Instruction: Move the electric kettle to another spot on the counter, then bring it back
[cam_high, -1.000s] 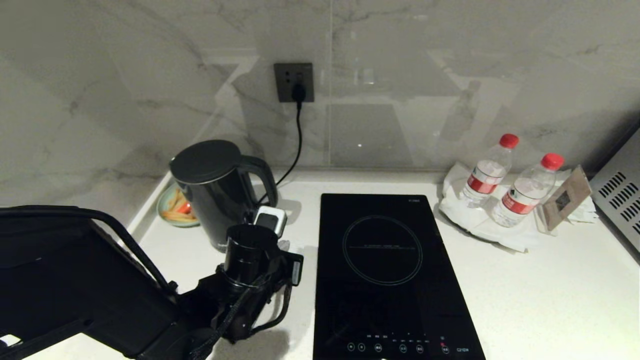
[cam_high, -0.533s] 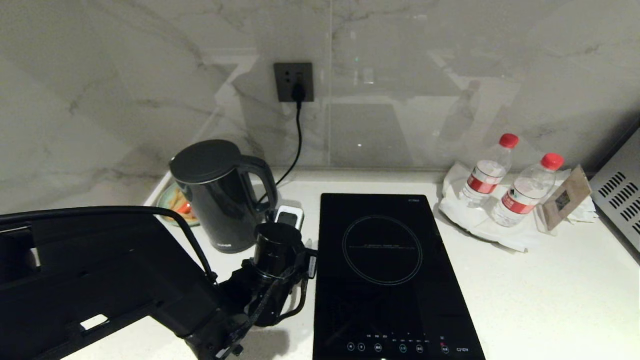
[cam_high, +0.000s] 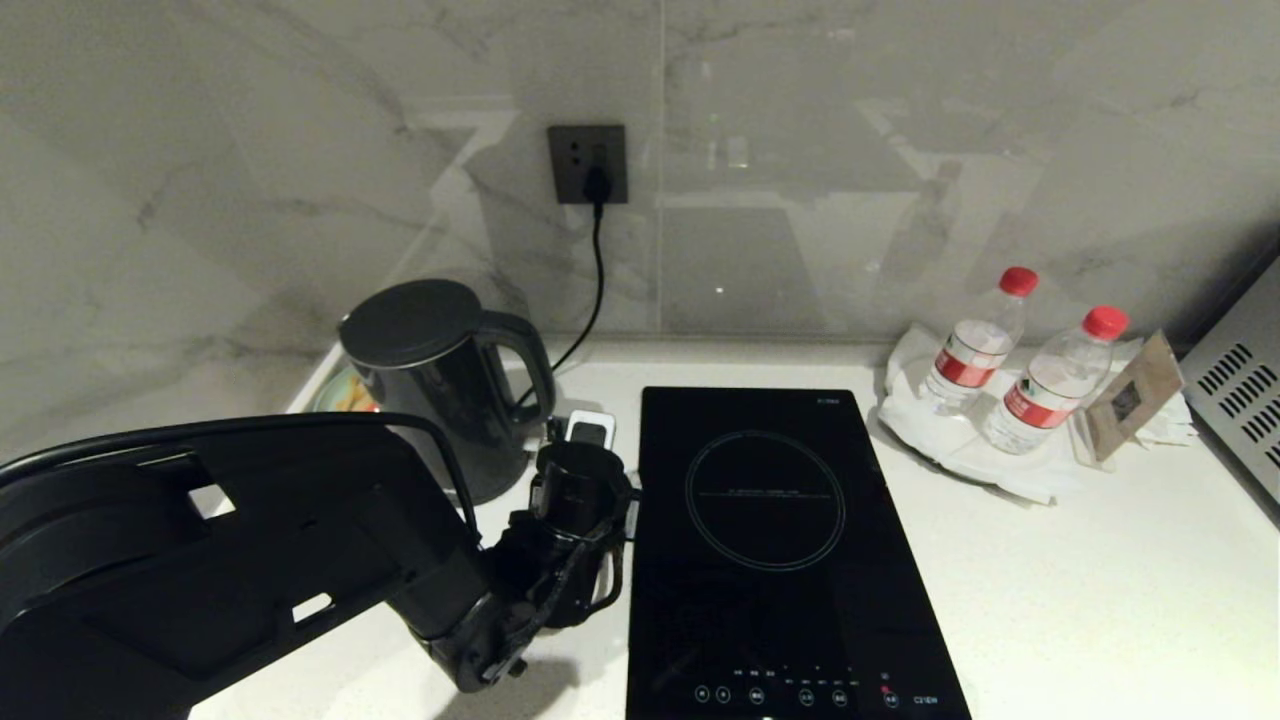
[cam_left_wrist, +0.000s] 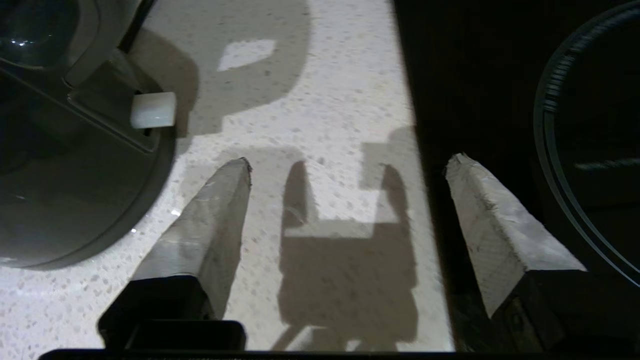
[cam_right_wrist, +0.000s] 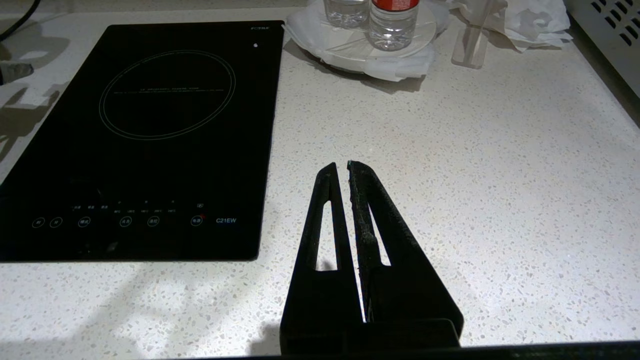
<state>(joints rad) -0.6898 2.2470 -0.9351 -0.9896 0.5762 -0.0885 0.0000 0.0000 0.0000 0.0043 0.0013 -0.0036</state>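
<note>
One electric kettle (cam_high: 432, 385) stands upright at the back left of the counter (cam_high: 1100, 590), its loop handle turned toward the induction hob (cam_high: 780, 540), with one small dish of snacks (cam_high: 345, 395) half hidden just behind it. The left gripper (cam_left_wrist: 345, 162) hangs over the bare strip between kettle and hob, near the handle, its two fingers (cam_left_wrist: 220, 210) spread wide and holding nothing. The likely trouble from here: the handle is glossy and the kettle sits close against the wall corner, so a finger that comes in off-line could nudge the body and slide or tip it, or catch the one black cord (cam_high: 590, 290) running up to the single wall socket (cam_high: 587, 163). A lift gripped low on the loop could also let the kettle swing. Further right stand two red-capped water bottles (cam_high: 975, 345) on white paper, one small card stand (cam_high: 1130, 400) beside them. The right gripper (cam_right_wrist: 347, 165) waits over open counter, its fingers pressed together and empty.
</note>
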